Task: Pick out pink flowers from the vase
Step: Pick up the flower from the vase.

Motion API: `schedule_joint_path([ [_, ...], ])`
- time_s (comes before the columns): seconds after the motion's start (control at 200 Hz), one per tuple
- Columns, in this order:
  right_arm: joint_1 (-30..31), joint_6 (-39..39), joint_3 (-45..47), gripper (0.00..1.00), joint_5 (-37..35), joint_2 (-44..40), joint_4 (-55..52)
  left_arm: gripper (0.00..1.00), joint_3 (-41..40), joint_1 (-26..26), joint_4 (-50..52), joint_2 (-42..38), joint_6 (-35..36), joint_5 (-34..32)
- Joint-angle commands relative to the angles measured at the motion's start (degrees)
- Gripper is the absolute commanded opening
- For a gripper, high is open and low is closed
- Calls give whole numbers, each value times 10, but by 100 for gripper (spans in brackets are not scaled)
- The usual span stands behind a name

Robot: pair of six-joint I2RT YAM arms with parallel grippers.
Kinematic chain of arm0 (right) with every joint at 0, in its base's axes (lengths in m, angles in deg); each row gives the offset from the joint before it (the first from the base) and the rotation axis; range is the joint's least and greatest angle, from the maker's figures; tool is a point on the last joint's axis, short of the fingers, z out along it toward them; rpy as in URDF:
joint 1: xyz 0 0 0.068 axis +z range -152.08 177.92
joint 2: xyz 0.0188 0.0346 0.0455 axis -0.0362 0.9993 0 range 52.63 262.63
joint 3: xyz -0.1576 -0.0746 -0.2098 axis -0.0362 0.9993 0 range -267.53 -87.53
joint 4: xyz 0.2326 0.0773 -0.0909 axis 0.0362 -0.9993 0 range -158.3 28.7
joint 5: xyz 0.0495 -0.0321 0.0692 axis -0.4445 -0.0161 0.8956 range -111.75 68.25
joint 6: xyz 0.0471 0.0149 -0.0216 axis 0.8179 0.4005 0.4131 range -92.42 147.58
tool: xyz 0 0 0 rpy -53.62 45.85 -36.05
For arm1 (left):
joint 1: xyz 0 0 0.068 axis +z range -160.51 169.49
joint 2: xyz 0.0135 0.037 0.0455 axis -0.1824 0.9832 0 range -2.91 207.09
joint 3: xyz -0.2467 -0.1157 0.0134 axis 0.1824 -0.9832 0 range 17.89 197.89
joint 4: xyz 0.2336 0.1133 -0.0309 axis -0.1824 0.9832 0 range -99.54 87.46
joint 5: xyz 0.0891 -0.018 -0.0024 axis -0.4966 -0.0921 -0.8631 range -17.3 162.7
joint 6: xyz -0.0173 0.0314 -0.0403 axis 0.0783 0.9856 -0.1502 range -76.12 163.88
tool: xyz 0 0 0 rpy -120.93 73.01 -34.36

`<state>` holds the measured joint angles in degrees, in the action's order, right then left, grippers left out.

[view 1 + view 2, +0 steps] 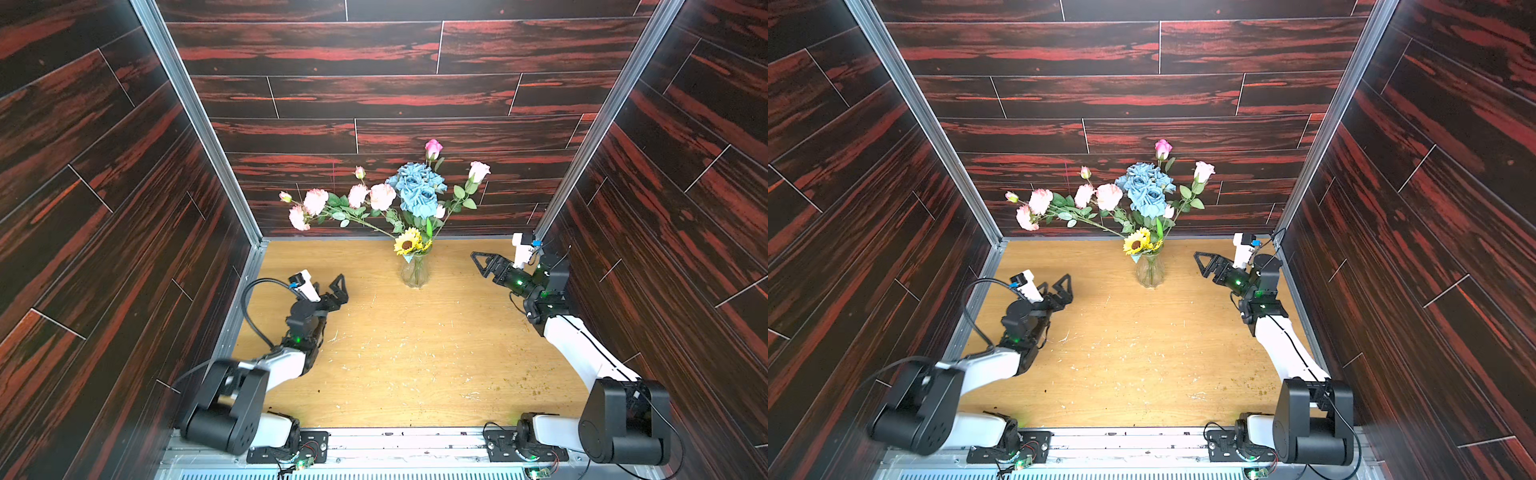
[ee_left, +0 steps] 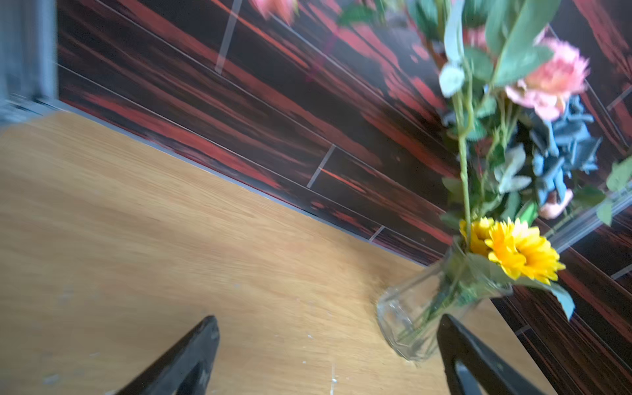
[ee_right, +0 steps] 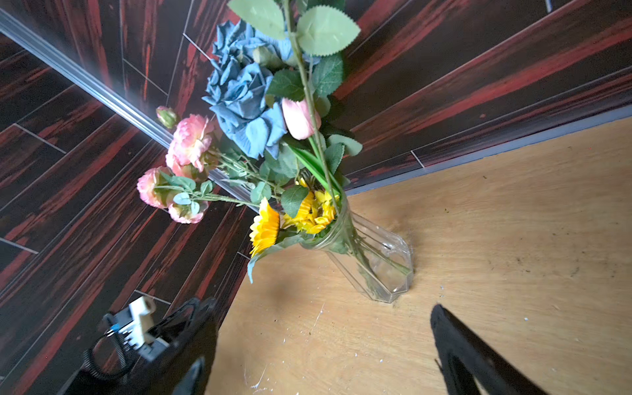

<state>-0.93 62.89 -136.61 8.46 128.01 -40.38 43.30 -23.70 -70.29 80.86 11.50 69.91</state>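
The left tool [image 1: 337,291] is at centre-left in both top views, jaws spread wide and holding nothing. Its wrist view shows two black fingers [image 2: 191,355] with bare wood between them. The right tool [image 1: 484,266] is at centre-right, close to the back right corner. It is also spread and holds nothing, and it points toward the vase [image 1: 415,272].

The surface [image 1: 415,361] is a light wooden board marked with scratches and white flecks [image 1: 374,353]. Dark plank walls [image 1: 374,95] streaked with red close it in on three sides. Metal posts [image 1: 199,120] run up the back corners, and a metal rail [image 1: 395,440] lines the front edge.

The clear ribbed vase stands upright near the back edge, just right of centre and well apart from both tools. All the pink flowers [image 1: 382,196] are in it:
- The ruffled blooms lean out toward the left of the frame.
- One rosebud stands highest.
- A paler bud leans right.

Blue roses [image 1: 417,191] fill the middle of the bunch, and sunflowers [image 1: 409,243] sit at the vase's mouth.

A broad stretch of bare board lies between the arms, in front of the vase. Behind the vase, the blooms overlap the back wall in both top views.
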Motion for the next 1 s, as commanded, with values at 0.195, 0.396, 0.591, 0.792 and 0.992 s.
schedule_joint_path([
  [0.195, 9, -36, 3, 98, -14, -2, -5, 91, 135, -31, -135, 152, -11, 21],
  [0.396, 26, -55, 15, 98, -27, -5, -22, 100, 242, -35, -201, 290, -12, 122],
  [0.591, 32, -63, 9, 98, -32, -13, -37, 100, 314, -47, -201, 334, -3, 116],
  [0.792, 34, -64, 6, 98, -35, -6, -42, 96, 382, -49, -201, 364, -43, 142],
  [0.992, 33, -61, -1, 98, -29, 11, -49, 94, 429, -49, -201, 396, -83, 118],
])
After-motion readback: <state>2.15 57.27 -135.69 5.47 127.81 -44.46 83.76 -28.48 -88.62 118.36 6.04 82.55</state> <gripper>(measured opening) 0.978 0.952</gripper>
